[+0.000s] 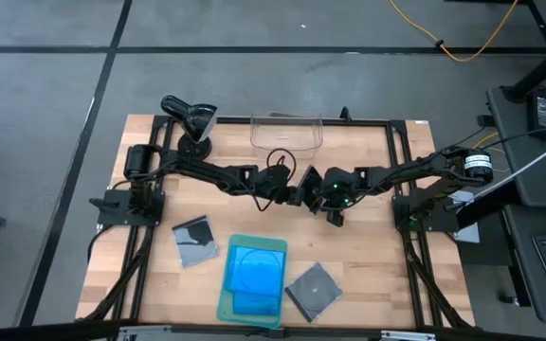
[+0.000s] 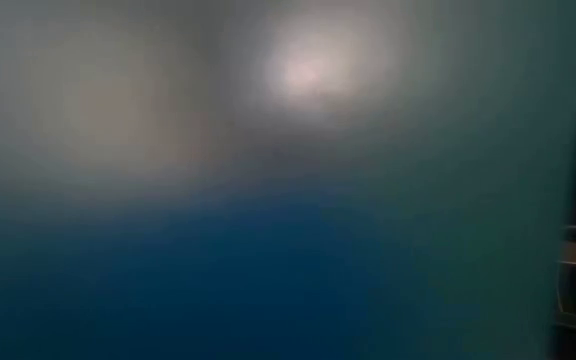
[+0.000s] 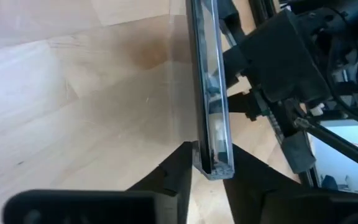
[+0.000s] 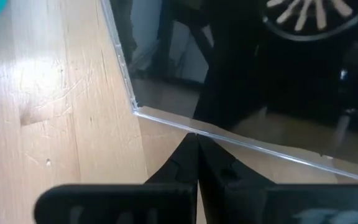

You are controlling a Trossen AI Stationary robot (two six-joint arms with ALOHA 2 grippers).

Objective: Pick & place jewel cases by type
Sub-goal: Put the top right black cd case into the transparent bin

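A clear plastic bin [image 1: 286, 131] stands at the middle of the far edge of the wooden desk [image 1: 368, 242]. A pale green tray [image 1: 227, 305] lies flat by the near edge, about midway along. Beyond the desk's far edge, toward the right, a yellow cable [image 1: 453, 43] loops over grey floor [image 1: 45, 85].

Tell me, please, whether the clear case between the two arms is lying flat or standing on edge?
On edge. In the left wrist view the dark clear jewel case shows only its thin side, pinched between the left claw's fingers above the table.
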